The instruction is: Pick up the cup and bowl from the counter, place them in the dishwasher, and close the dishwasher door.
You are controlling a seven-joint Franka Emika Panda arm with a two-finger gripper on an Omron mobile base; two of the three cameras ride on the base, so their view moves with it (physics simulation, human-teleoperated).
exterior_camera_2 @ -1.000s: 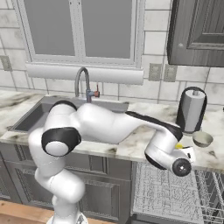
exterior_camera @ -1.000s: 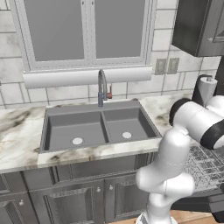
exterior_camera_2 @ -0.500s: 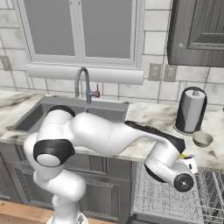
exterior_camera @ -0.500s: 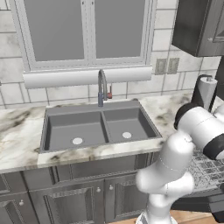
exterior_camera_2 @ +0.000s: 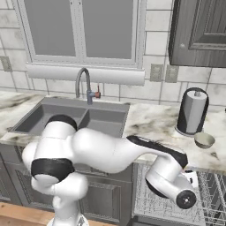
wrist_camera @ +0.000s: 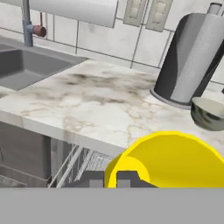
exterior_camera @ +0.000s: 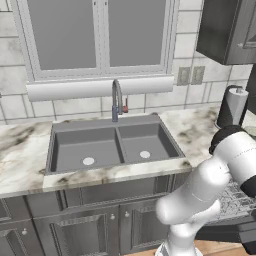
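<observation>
**Cup pinched low over the dishwasher rack**

In my hand view the jaws are pinching the yellow cup (wrist_camera: pixel 168 159), held below the desk (wrist_camera: pixel 92 105) edge, with the wire rack (wrist_camera: pixel 76 168) of the dishwasher (exterior_camera_2: pixel 167 201) underneath. The bowl (exterior_camera_2: pixel 204 140) sits on the desk just beside the tall dark cylinder (exterior_camera_2: pixel 192 110), to the right of the sink (exterior_camera_2: pixel 70 115). From the right base view I see the arm bent down in front of the open dishwasher.
</observation>
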